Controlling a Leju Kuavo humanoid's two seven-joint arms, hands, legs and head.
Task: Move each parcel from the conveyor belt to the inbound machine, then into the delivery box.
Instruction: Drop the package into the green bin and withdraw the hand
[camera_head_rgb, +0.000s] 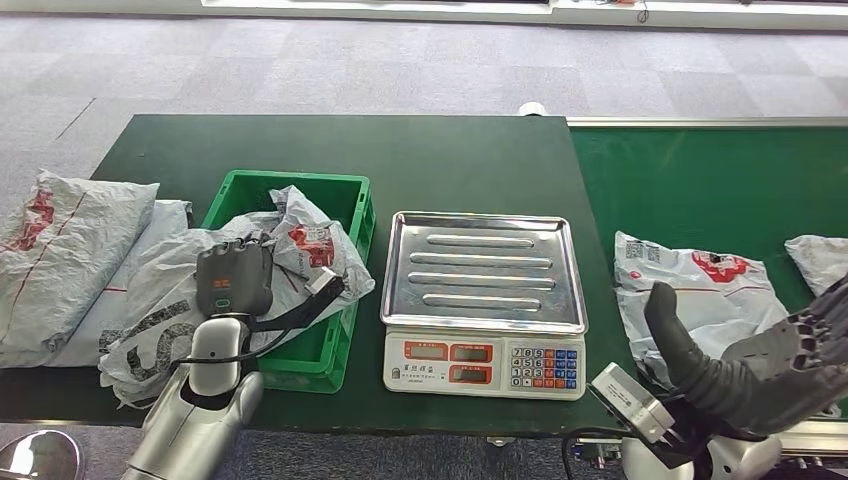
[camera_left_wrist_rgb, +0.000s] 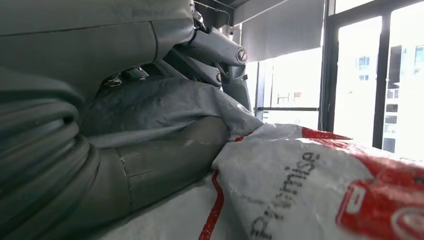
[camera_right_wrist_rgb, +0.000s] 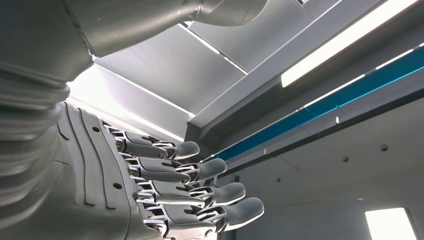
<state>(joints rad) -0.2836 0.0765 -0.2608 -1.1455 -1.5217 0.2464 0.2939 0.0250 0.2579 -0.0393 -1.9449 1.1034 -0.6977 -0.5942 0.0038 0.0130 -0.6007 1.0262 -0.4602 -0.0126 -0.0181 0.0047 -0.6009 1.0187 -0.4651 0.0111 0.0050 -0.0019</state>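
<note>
The green delivery box (camera_head_rgb: 290, 181) stands left of the inbound machine (camera_head_rgb: 485, 362), a scale whose steel tray (camera_head_rgb: 480, 262) is bare. My left hand (camera_head_rgb: 235, 278) lies on a crumpled grey parcel (camera_head_rgb: 312, 242) with red print, heaped in the box. Up close, a fold of that parcel (camera_left_wrist_rgb: 160, 102) sits pinched between the thumb (camera_left_wrist_rgb: 165, 155) and the fingers (camera_left_wrist_rgb: 220, 50). My right hand (camera_head_rgb: 770, 365) is palm up with fingers spread (camera_right_wrist_rgb: 200, 170), holding nothing, at the front edge of the conveyor belt (camera_head_rgb: 700, 190), just in front of a flat grey parcel (camera_head_rgb: 690, 285).
A second parcel (camera_head_rgb: 820, 258) lies at the belt's right edge. Another grey parcel (camera_head_rgb: 150, 325) drapes over the box's left front corner, and two more parcels (camera_head_rgb: 70, 250) hang off the table's left end. The table's far edge is bare green.
</note>
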